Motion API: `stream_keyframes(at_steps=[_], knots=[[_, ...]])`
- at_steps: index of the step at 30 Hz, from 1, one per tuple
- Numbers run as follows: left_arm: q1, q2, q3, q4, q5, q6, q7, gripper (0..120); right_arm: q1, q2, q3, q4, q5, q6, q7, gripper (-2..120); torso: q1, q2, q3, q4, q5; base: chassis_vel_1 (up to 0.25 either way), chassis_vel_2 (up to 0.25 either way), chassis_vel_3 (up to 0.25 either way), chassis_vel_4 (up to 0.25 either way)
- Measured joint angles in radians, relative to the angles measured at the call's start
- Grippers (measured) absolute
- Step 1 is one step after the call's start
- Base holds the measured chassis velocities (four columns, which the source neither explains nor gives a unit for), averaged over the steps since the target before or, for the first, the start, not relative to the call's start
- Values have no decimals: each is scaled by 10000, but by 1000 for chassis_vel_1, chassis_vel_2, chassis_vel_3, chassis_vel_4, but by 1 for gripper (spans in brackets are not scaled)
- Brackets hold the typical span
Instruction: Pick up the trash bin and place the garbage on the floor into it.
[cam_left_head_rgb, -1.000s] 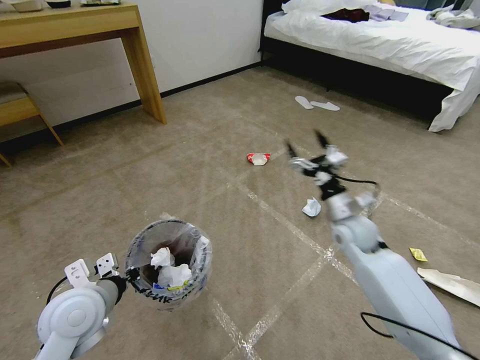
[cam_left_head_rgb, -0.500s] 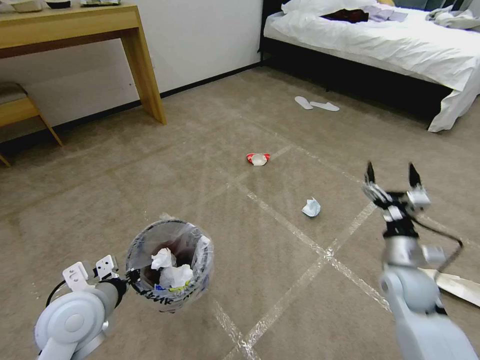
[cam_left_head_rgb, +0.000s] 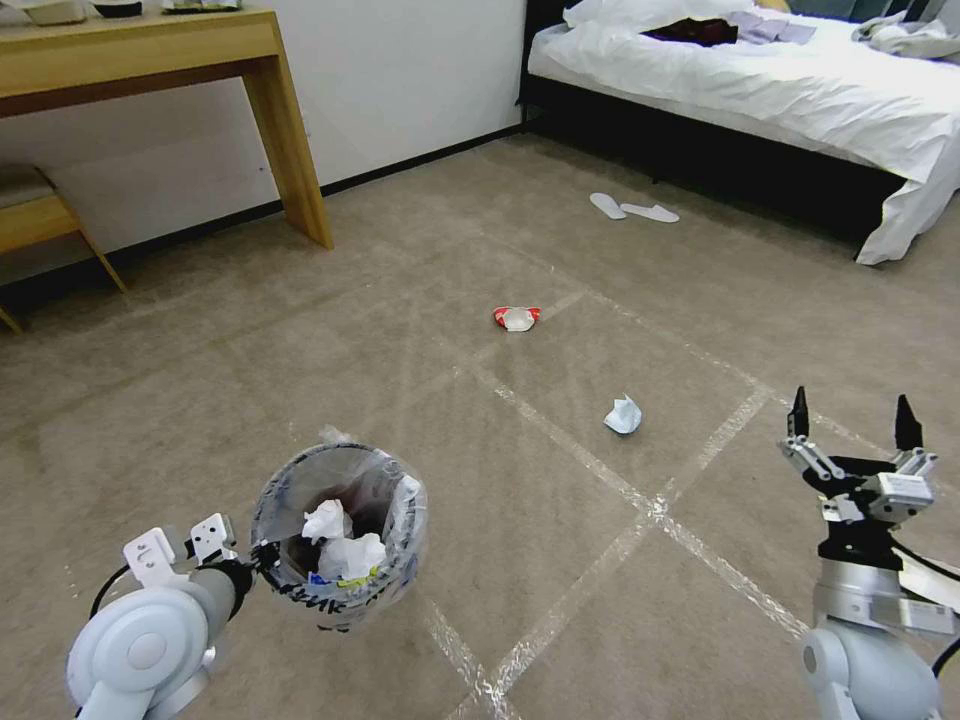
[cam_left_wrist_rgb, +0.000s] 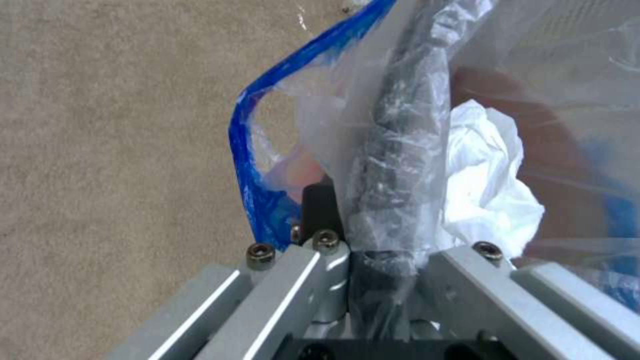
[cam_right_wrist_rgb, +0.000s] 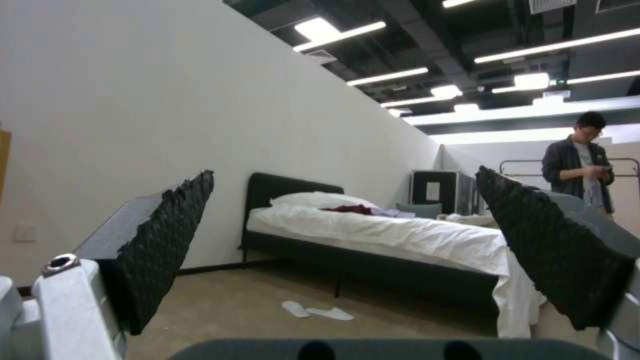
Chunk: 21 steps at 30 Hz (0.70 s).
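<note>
Two bits of garbage, a bluish wad (cam_left_head_rgb: 623, 415) & red-white bowl (cam_left_head_rgb: 516, 318), are left mid-frame, up-left of the empty, spread right gripper (cam_left_head_rgb: 852, 432), w/ the trash bin (cam_left_head_rgb: 338, 532) rim-clamped lower left by the left gripper (cam_left_head_rgb: 262, 553).

We can read no text. Black lettering runs around the clear bag lining the trash bin (cam_left_head_rgb: 338, 535), on its rim nearest us, but we cannot make out the letters.
</note>
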Motion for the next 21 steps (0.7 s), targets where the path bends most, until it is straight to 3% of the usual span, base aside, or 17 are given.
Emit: stream_keyframes(at_steps=[21], knots=[[-19, -48, 95, 69, 224, -102, 77, 0, 262, 189, -243, -447, -378, 155, -229, 100, 0, 0, 0, -1, 0, 0, 0, 0, 0]])
